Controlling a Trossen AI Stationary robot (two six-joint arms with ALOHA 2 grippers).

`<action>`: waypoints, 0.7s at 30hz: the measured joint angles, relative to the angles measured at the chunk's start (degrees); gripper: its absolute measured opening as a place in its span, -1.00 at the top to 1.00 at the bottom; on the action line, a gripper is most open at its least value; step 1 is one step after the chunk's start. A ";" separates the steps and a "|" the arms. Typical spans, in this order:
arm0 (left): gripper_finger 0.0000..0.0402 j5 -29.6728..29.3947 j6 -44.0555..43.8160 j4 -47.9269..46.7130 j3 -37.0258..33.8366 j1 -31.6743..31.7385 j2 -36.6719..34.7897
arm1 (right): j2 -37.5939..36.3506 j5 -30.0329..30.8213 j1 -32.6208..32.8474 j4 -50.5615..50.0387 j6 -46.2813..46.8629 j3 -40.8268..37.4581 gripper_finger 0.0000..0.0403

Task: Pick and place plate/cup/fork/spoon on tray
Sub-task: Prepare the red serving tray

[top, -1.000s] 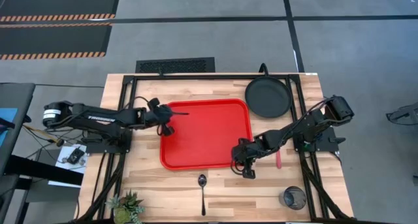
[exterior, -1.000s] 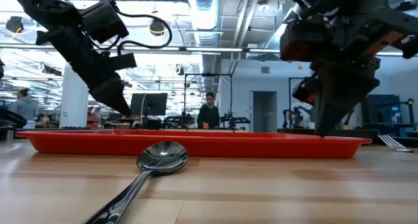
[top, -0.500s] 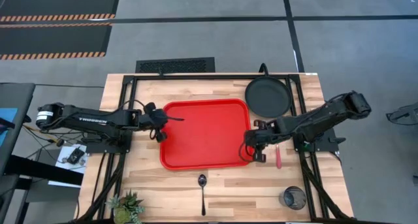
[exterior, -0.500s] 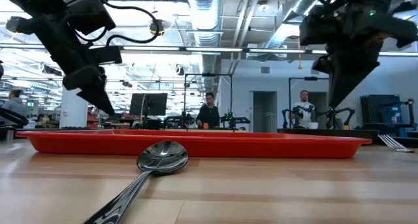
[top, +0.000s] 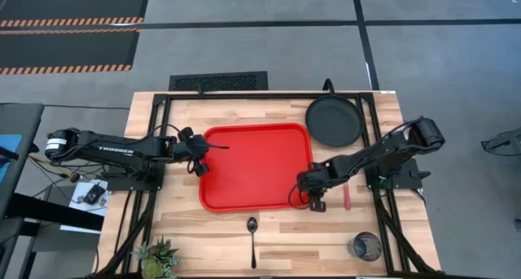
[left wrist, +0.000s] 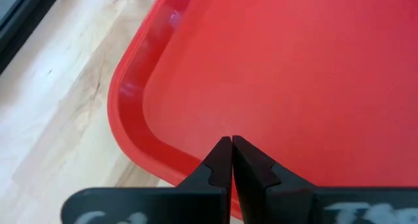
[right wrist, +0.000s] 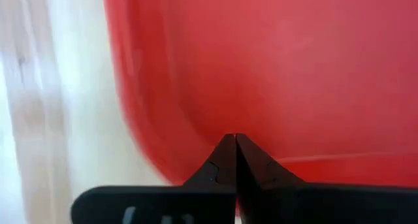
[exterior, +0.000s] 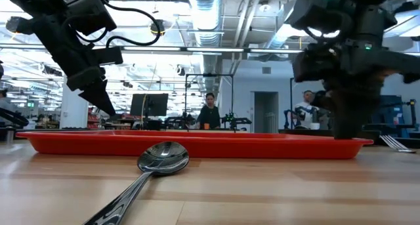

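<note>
Tray [top: 256, 167]: one, red, lying at the middle of the worktop [top: 187, 222], nothing lying on it.
Plate [top: 334, 121]: one, black, sitting at the far right corner of the worktop, just beside the tray's far right corner.
Fork [top: 346, 197]: one, red handle, lying on the wood just off the tray's right edge, with the right arm reaching across above it.
Spoon [top: 252, 236]: one, dark, lying near the worktop's near edge, bowl pointing toward the tray's near edge; in the low view it is lying in front of the tray.
Cup [top: 366, 247]: one, standing at the near right corner, well apart from the tray.
Left tool [top: 201, 160]: fingers pressed together, holding nothing, hovering over the tray's left edge.
Right tool [top: 316, 199]: fingers together, gripping nothing, hanging over the tray's near right corner, close to the fork.
Other things: one potted plant [top: 159, 259] sitting at the near left corner.
Surface: pale wooden planks inside a black frame.
Room: two people [exterior: 210, 112] standing far behind, among monitors, under ceiling pipes.
</note>
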 joint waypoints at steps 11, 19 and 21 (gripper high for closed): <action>1.00 -0.07 -0.49 0.04 0.00 0.02 0.00 | 1.07 -2.97 2.13 4.06 2.66 -0.02 0.95; 1.00 0.90 -0.72 0.07 0.00 0.02 0.00 | 1.04 -2.91 1.25 7.39 1.76 -0.02 0.95; 1.00 1.06 -0.73 3.08 -1.13 0.02 -0.04 | 0.64 -2.77 1.21 8.11 0.83 -0.02 0.95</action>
